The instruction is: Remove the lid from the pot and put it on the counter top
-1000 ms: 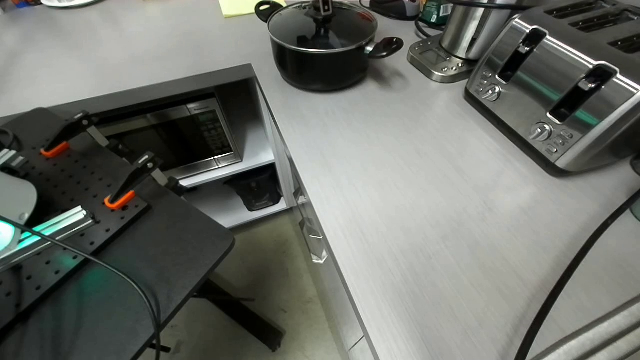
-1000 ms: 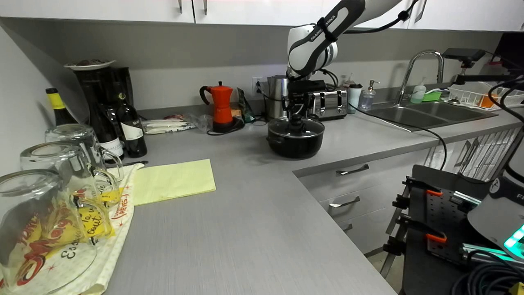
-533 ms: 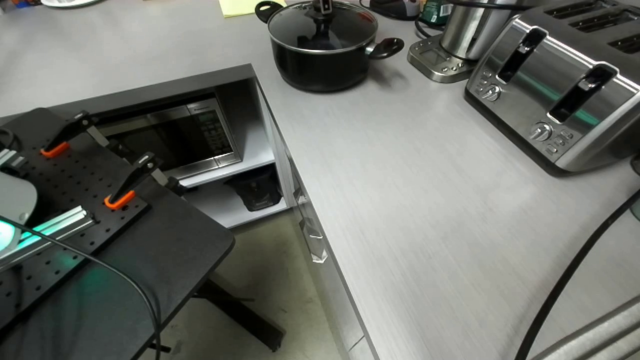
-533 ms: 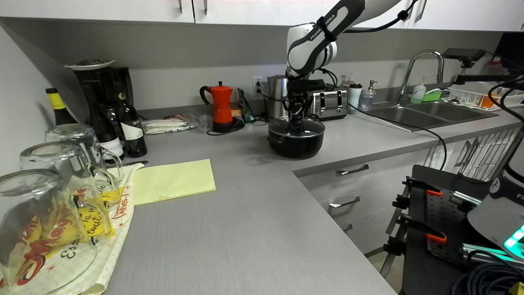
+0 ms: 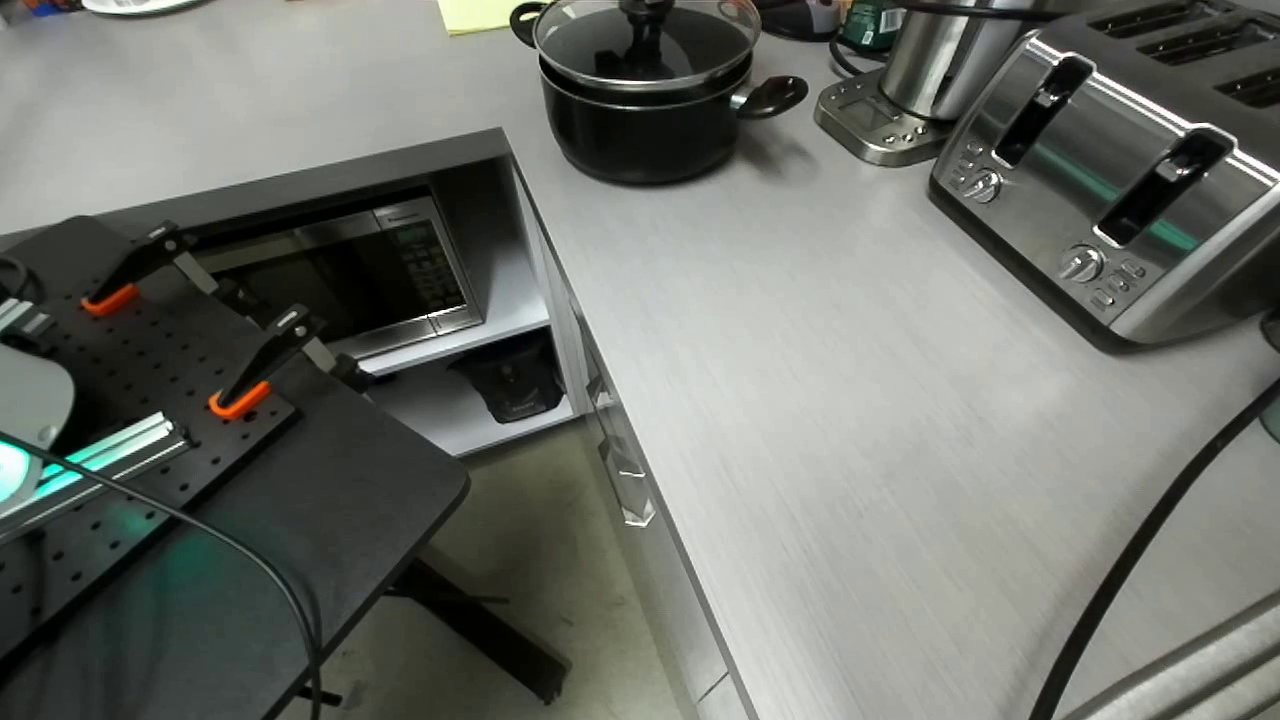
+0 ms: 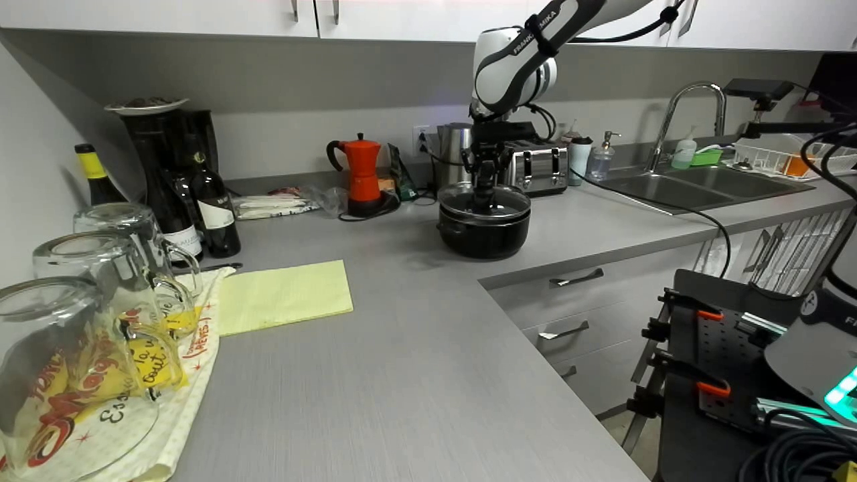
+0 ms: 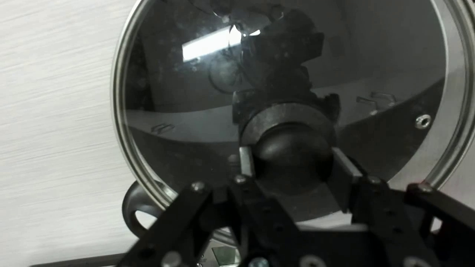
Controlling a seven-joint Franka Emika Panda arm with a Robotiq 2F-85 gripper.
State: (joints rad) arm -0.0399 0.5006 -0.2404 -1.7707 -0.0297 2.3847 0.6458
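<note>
— How is the lid (image 5: 690,45) held by the claw (image 7: 297,163)?
— Its black knob (image 7: 293,142) is squeezed tight between two fingers (image 7: 246,161), as seen in the wrist view
— Where is the lid found?
— It is held just above the pot (image 5: 645,138), and a thin gap is shown between them in both exterior views
— Can a pot handle (image 7: 139,196) be seen?
— One is spotted at about eight o'clock from the lid in the wrist view
— What is the pot set on?
— The counter top (image 5: 830,330), with a toaster (image 5: 1110,190) found at the pot's three o'clock in an exterior view
</note>
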